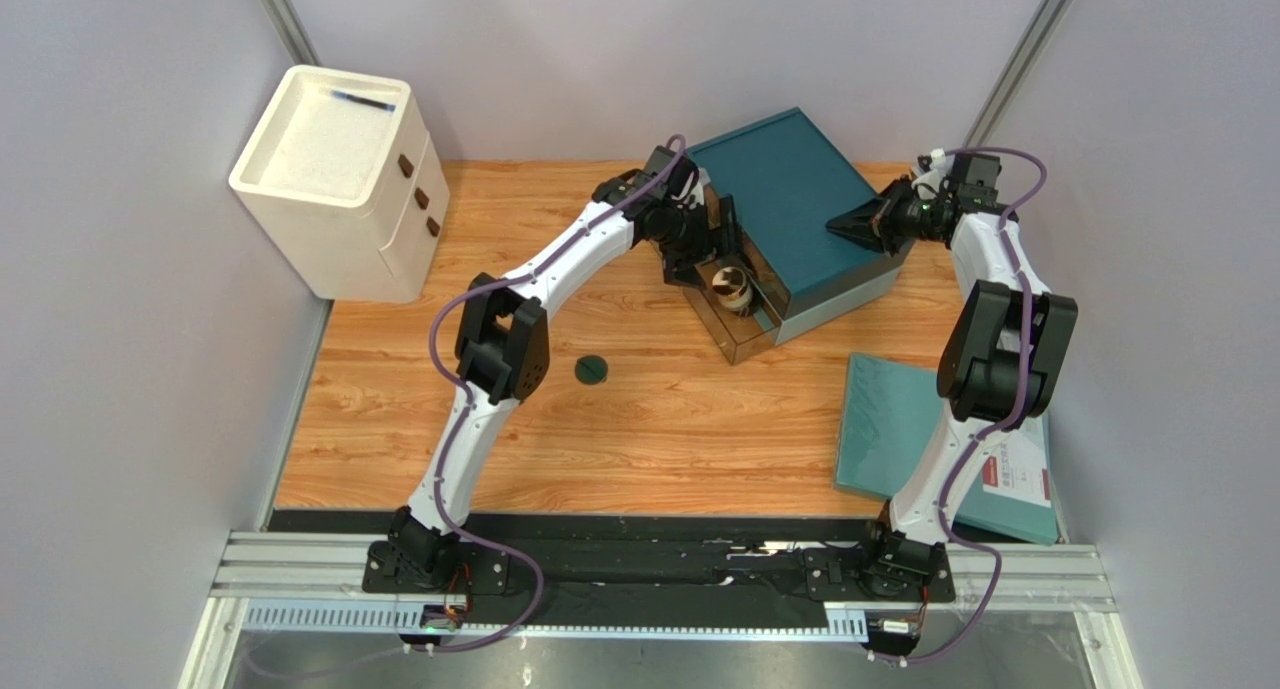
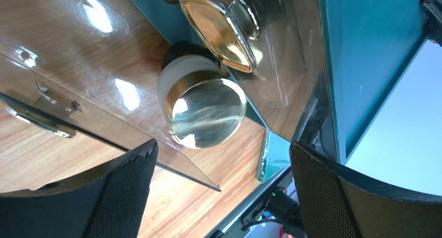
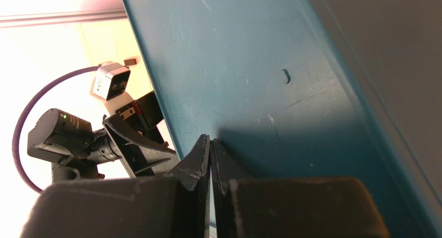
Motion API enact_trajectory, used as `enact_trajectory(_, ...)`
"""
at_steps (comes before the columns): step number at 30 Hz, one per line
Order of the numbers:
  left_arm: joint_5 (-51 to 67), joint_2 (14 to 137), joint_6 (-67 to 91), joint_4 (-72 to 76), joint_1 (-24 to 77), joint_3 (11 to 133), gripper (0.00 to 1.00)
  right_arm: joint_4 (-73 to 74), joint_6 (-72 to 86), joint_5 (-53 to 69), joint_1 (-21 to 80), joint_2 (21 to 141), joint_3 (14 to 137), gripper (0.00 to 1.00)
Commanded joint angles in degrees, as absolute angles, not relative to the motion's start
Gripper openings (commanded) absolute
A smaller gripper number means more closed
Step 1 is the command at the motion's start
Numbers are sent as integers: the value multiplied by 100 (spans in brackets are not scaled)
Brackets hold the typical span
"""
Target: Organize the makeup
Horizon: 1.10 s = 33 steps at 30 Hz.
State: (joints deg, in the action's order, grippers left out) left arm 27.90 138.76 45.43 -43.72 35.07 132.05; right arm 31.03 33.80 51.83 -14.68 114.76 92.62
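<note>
Gold-topped jar [image 2: 206, 112] ahead of left claw [image 2: 223, 147]

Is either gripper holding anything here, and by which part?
Nothing is held. The left gripper stands open by the gold-capped jar; the right gripper is shut empty.

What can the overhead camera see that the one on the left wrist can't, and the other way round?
Only overhead: the white cabinet and a dark green disc lying loose on the wood. Only the left wrist: a gold oval piece near the jar, and its own open pincer up close. Both: the teal box and the gold-topped jar in its clear drawer.
</note>
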Motion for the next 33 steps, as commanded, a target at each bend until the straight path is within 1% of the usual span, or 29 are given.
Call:
enact_trajectory(1,2707,13562,4404,-4306,3463,13342,99,4271,2848,4025,-1354,12050,8789,4)
enact_trajectory(4,2575,13291,4228,-4351,3375,13114,97,4289,2813,3999,-1362,12032,8780,4)
enact_trajectory(9,2268,12675,3807,-4560,3235,12298,94,4289,2804,3999,-1362,12032,8763,4)
enact_trajectory(14,1339,12130,2982,-5491,3208,11822,95,4280,2804,3990,-1362,12067,8745,4)
enact_trajectory(19,555,11699,2611,-6161,3208,10803,96,4272,2786,3981,-1362,12120,8754,4)
enact_trajectory(21,361,11637,2584,-6170,3208,10337,96,4280,2795,3981,-1362,12155,8763,4)
enact_trajectory(23,256,11628,2584,-6135,3208,9978,95,4280,2786,3982,-1362,12164,8763,4)
enact_trajectory(31,-193,11839,2917,-6056,3208,9563,86,4289,2795,3964,-1354,12173,8754,4)
enact_trajectory(33,-307,11900,2962,-6003,3208,9536,86,4289,2795,3973,-1362,12173,8754,4)
